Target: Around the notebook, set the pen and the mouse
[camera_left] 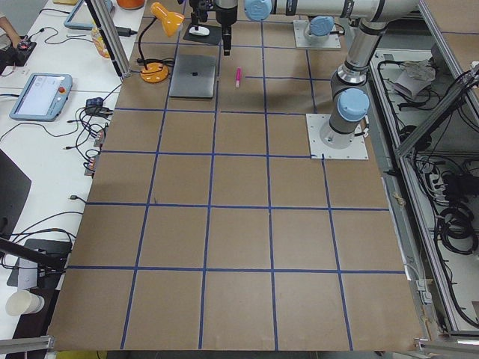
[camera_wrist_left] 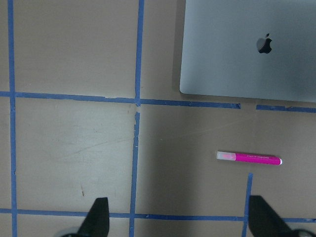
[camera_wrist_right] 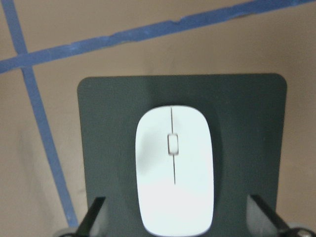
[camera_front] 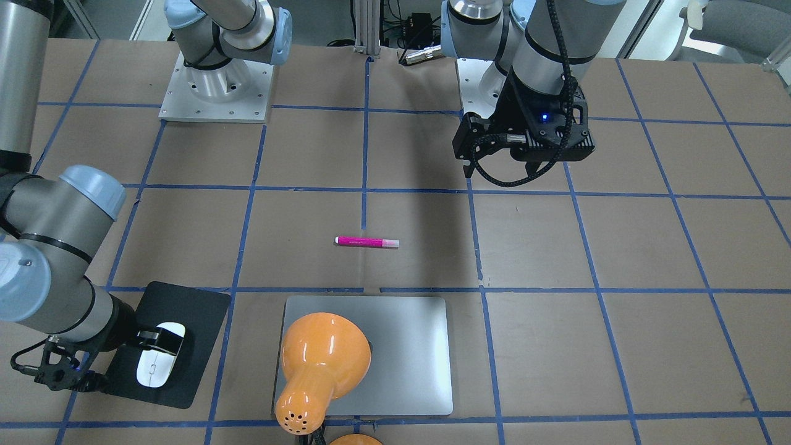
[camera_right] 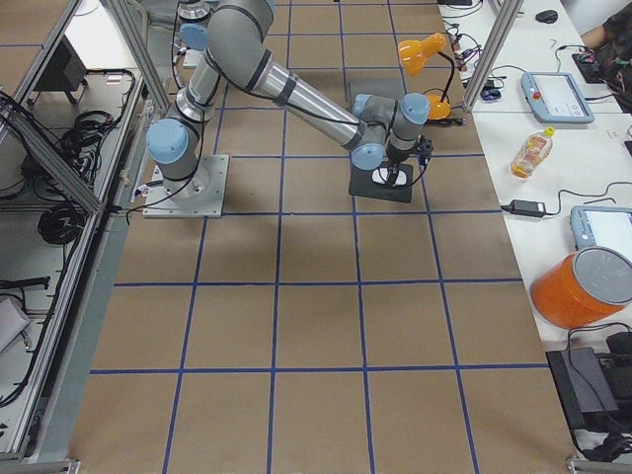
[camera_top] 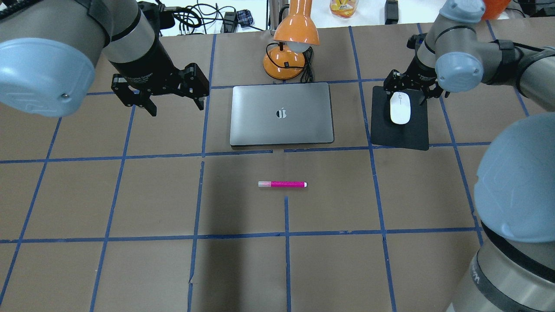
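The pink pen [camera_top: 282, 184] lies flat on the brown table, a short way on the robot's side of the silver notebook [camera_top: 282, 113]. On a black mat [camera_top: 399, 136] to the right of the notebook rests the white mouse [camera_top: 399, 108]. My right gripper [camera_wrist_right: 178, 219] is low over the mouse [camera_wrist_right: 174, 173], open, its two fingers standing wide on either side of the mouse's near end without touching it. Left of the notebook and above the table hangs my left gripper [camera_top: 175, 106], open and holding nothing. The left wrist view has the pen [camera_wrist_left: 249, 158] ahead and to the right.
An orange desk lamp [camera_top: 288, 52] stands just behind the notebook, and in the front-facing view its shade [camera_front: 321, 358] covers part of the notebook [camera_front: 408, 364]. Blue tape lines grid the table. Cables and devices lie beyond the far edge.
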Robot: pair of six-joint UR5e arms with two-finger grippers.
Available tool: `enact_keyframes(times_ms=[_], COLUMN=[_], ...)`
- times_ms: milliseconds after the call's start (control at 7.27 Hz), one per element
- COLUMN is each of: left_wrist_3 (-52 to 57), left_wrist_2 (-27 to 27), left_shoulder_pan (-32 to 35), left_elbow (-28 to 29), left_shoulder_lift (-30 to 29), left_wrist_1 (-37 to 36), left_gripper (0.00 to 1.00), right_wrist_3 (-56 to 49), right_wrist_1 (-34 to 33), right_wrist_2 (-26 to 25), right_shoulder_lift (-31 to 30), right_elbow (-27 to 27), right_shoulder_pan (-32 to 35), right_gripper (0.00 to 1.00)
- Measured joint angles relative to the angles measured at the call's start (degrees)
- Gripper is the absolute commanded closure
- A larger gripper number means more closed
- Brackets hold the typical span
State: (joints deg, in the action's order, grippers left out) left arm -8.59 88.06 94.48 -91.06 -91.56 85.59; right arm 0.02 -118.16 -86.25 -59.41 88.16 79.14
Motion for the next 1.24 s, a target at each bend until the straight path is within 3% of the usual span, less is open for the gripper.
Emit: enact_keyframes(times_ms=[688,1238], left_wrist_3=[-0.02,0.08], left_wrist_2=[0.15,0.40], left_shoulder_pan=[0.00,-0.02], left_elbow=[-0.15,-0.31], left_shoulder_lift=[0.06,0.07], left_wrist_1=[0.01,-0.05], left_gripper=[0.00,0.00], right_wrist_3=[2.86,6.58], right_wrist_1=[22.94,24.96], right_wrist_2=[-2.54,-4.40], right_shoulder_lift=[-22.88,-32.35], right_elbow=[0.69,7.12], right_shoulder_pan=[4.49,7.32], right_gripper=[0.00,0.00])
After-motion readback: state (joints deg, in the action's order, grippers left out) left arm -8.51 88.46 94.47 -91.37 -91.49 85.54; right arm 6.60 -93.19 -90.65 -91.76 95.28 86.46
